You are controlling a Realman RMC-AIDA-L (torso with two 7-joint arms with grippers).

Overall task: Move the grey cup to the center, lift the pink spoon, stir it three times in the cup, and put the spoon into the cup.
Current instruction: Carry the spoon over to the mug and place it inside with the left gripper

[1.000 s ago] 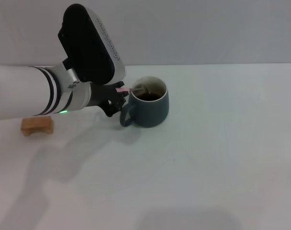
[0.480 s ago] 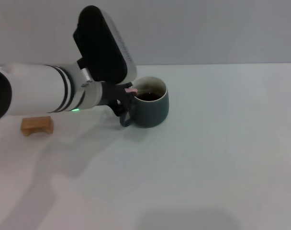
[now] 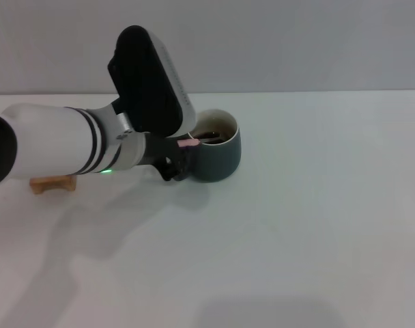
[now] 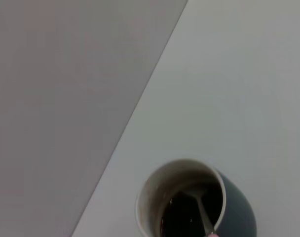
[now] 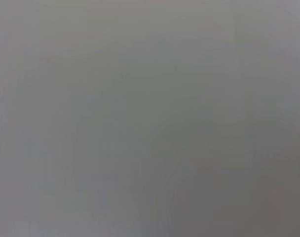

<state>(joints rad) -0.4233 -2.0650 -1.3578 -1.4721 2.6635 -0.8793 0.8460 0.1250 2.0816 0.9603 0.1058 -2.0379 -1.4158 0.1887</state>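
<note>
One arm does the work here: the left gripper (image 3: 175, 158) sits at the cup's (image 3: 218, 154) nine o'clock side in the head view, hard against the handle side of the mug, with its fingers pinching the pink end of the spoon (image 3: 191, 143). The spoon is held by its handle tip so that the metal neck can slope over the cream rim and down into the dark inside, which suits stirring; the left wrist view shows the neck and bowl (image 4: 199, 210) inside the cup (image 4: 189, 207), leaning toward one wall. The cup stands upright on the table (image 3: 317, 205), a little toward twelve o'clock from the middle of the white surface, so the move to the centre looks done and the stirring or the final drop is in hand, by my guess. The cup's handle is hidden behind the gripper, and the fingers themselves are mostly dark shapes against the mug. A wooden block (image 3: 52, 183) at nine o'clock is partly covered by the forearm. The right gripper is out of sight; its wrist view shows only flat grey.
</note>
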